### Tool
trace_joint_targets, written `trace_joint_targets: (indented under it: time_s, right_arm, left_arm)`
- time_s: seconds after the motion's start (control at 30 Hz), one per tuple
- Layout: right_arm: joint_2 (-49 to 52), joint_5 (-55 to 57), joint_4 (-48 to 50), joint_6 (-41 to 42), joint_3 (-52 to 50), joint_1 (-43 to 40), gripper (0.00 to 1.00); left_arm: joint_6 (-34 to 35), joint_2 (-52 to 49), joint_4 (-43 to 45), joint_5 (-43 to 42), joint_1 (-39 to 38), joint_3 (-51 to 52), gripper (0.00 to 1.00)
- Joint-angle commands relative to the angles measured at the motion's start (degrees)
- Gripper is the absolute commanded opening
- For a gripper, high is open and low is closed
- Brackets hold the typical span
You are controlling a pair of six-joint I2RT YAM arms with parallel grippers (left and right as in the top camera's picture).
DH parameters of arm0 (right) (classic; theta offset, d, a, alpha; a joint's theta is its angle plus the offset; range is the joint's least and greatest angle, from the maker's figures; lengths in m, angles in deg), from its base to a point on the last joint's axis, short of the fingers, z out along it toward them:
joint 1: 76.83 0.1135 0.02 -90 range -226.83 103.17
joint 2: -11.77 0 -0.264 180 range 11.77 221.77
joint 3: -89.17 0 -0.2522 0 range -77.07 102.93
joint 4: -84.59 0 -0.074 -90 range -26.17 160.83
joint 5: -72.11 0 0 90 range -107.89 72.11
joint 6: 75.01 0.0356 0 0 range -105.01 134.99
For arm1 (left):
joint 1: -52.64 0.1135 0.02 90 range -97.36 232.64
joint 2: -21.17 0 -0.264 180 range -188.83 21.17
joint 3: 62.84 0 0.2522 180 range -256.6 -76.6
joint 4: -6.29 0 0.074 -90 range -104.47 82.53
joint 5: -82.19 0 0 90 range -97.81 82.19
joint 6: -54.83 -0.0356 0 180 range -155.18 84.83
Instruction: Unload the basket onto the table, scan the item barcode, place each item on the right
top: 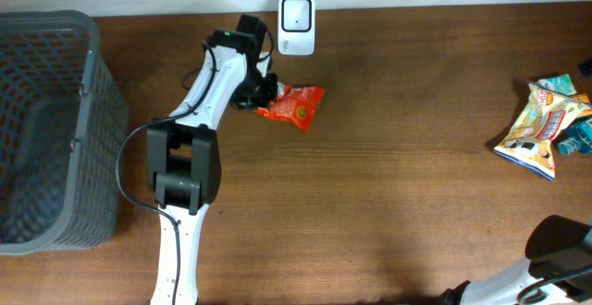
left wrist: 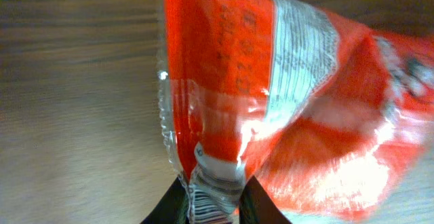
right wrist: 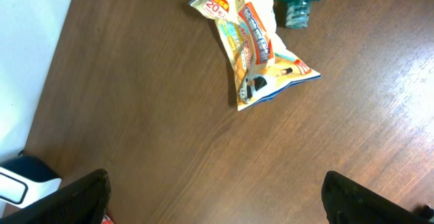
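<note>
An orange snack packet (top: pixel 294 104) is held just above the brown table just below the white barcode scanner (top: pixel 297 14) at the back edge. My left gripper (top: pixel 263 92) is shut on the packet's left end. In the left wrist view the packet (left wrist: pixel 271 102) fills the middle and right of the frame, and the black fingers (left wrist: pixel 169 210) pinch its crimped edge, where barcode stripes (left wrist: pixel 207 207) show; the left gripper (left wrist: pixel 213 209) holds it there. The right gripper (right wrist: pixel 217 200) stands open above bare table, nothing between its fingers.
A grey mesh basket (top: pixel 46 129) stands at the left edge. A yellow snack bag (top: pixel 541 125) and a teal item (top: pixel 578 137) lie at the far right, and the right wrist view shows the same yellow snack bag (right wrist: pixel 254 41). The right arm's base (top: pixel 555 250) sits bottom right.
</note>
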Motion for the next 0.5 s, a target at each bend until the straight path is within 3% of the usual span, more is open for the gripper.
trace_joint_targets:
  time_s: [0.0,0.13,0.2,0.27,0.33,0.37,0.4,0.43,0.47]
  right_arm:
    - [-0.1,-0.1,0.0,0.4,0.1,-0.1,0.98]
    - [-0.1,-0.1,0.0,0.4,0.1,-0.1,0.98]
    - [-0.1,-0.1,0.0,0.4,0.1,-0.1,0.98]
    - [-0.1,-0.1,0.0,0.4,0.1,-0.1,0.98]
    - [-0.1,-0.1,0.0,0.4,0.1,-0.1,0.98]
    - [-0.1,-0.1,0.0,0.4,0.1,-0.1,0.98]
    - [-0.1,-0.1,0.0,0.4,0.1,-0.1,0.98]
    - [-0.1,-0.1,0.0,0.4,0.1,-0.1,0.98]
    - [-0.1,-0.1,0.0,0.4,0.1,-0.1,0.98]
  left_arm:
    - [-0.5,3.8,-5.7,15.8,0.4,-13.3,0.13]
    - [-0.4,4.1,-10.4,35.2,0.4,-21.5,0.12]
    - [-0.4,4.0,-11.4,40.9,0.4,-21.4,0.0]
    - [-0.4,4.0,-11.5,42.4,0.3,-21.4,0.0]
    - [3.8,3.7,-13.3,35.5,0.6,-21.4,0.33]
    - [4.7,3.2,-13.3,31.3,1.0,-21.4,0.56]
    - [4.8,2.1,-13.1,25.0,1.8,-21.4,0.9]
    - [4.8,0.4,-12.9,21.2,2.6,-21.4,0.99]
    - [4.8,-1.2,-12.7,20.5,3.2,-21.4,0.99]
